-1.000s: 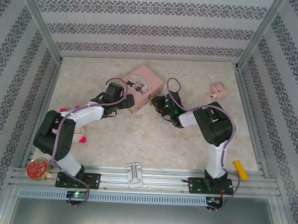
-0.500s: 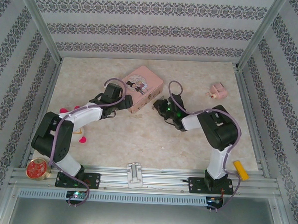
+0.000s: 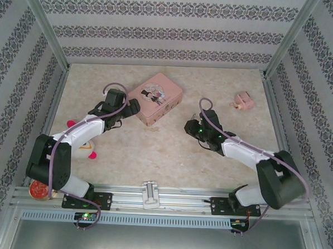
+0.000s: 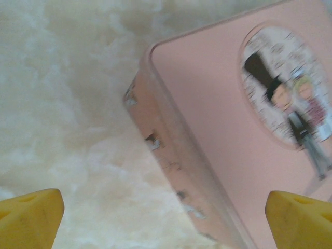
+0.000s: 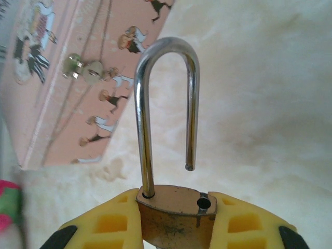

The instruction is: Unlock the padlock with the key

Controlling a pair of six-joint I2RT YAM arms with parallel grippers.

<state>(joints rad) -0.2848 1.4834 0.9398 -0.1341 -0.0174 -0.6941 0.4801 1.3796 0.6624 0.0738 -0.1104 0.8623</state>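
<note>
Your left arm (image 3: 82, 129) reaches from its base toward 1 o'clock. Left jaws stand wide apart, yellow fingertips (image 4: 28, 215) at opposite edges of the wrist view. Your right arm (image 3: 246, 153) is folded at the elbow, forearm running toward 10 o'clock. Right jaws are clamped on the padlock (image 5: 176, 207) body.

Top external: high above and behind the arm bases (image 3: 87, 199), facing down and forward; distant, taking in the whole table (image 3: 170, 152) up to the patterned back wall (image 3: 171, 30).
Left wrist: close over the pink tin (image 4: 218, 129), looking down through the left gripper (image 4: 166, 212) at its lid corner.
Right wrist: very near, looking past the padlock (image 5: 176, 207) to the tin's side.
Shared: the pink tin, in all three.
</note>
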